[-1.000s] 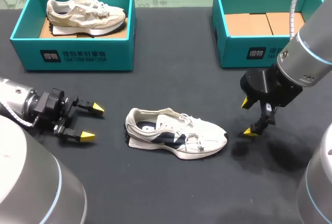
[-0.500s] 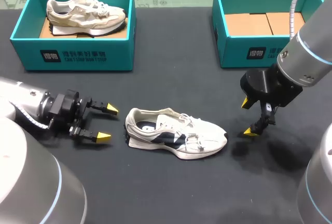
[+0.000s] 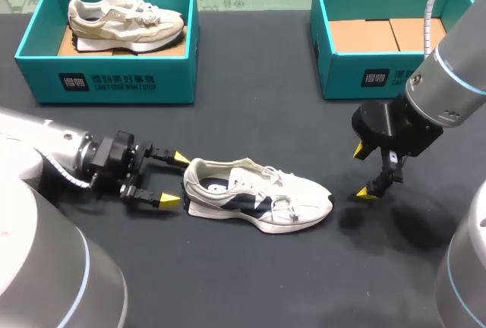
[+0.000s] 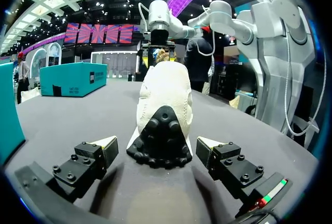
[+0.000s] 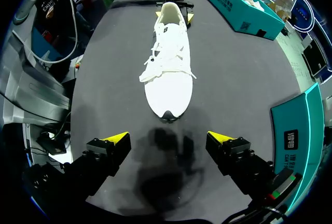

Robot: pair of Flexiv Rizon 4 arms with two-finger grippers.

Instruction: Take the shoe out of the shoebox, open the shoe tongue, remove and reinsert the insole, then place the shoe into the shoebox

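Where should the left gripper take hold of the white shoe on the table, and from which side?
At the heel, coming from behind along the table. The white shoe stands on its sole with the narrow heel facing the left gripper, whose open fingers line up with its two sides.

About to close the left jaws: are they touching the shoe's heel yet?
Apart. The left wrist view shows the shoe heel between the open jaws of the left gripper, with a strip of dark table showing on each side.
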